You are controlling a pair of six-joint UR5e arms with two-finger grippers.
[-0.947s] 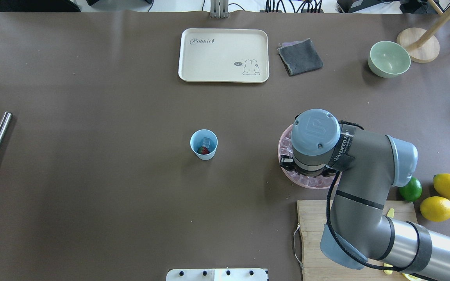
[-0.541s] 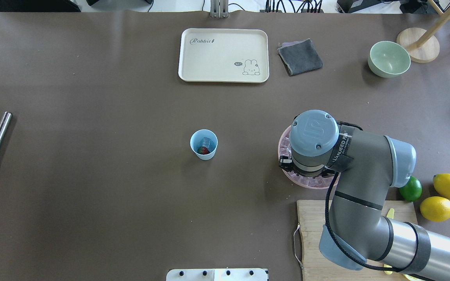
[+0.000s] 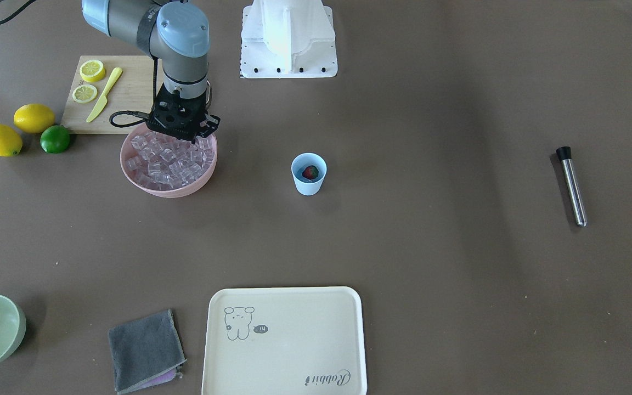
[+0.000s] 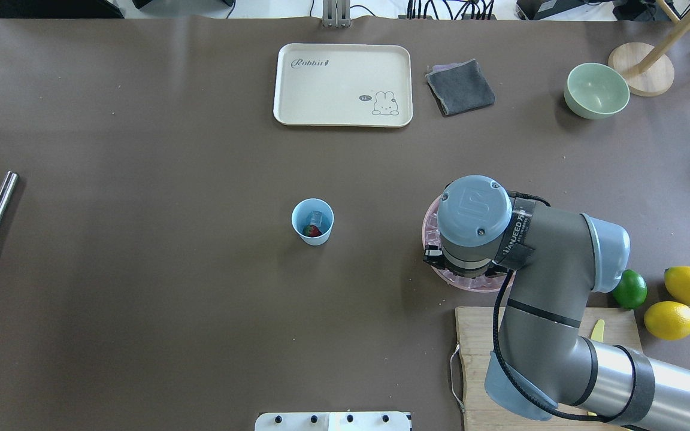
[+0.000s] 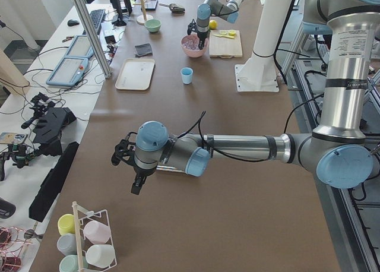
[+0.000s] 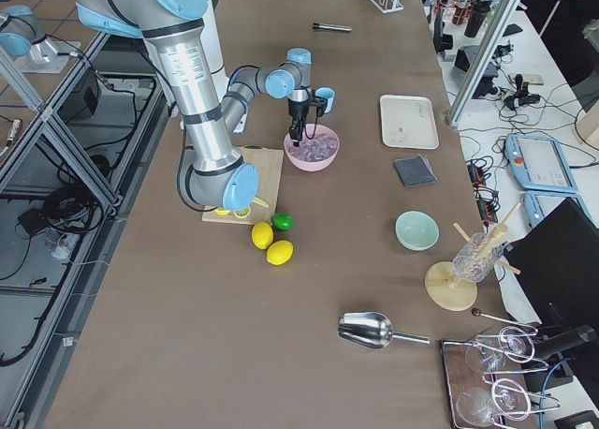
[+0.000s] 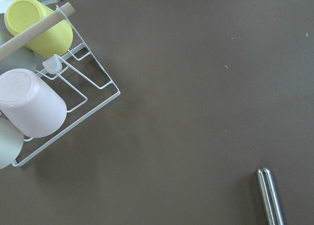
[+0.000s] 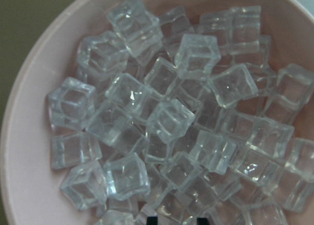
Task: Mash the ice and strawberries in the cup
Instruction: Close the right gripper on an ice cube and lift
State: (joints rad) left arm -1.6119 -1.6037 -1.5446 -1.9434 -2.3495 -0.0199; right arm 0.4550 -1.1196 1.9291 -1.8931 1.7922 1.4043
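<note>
— Brown tabletop (image 4: pixel 141 149), mid-task. Which step?
— Probably fetching ice (image 8: pixel 169 119): right end effector (image 3: pixel 184 130) low over pink bowl (image 3: pixel 168 191), tips among clear, glassy cubes; impossible to tell how wide. Left end effector (image 5: pixel 134 176) far off, equally unclear.
— And next?
— Calls for lifting one cube across to pale blue cup (image 3: pixel 308 185), upright mid-table, well apart from bowl, red strawberry (image 3: pixel 310 173) inside.

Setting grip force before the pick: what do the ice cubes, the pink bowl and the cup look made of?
The ice cubes: clear, glassy, sharp-edged, no meltwater visible, so possibly acrylic. The pink bowl: smooth, matte, opaque; likely plastic. The cup: pale blue, matte, thin-walled; probably plastic.
</note>
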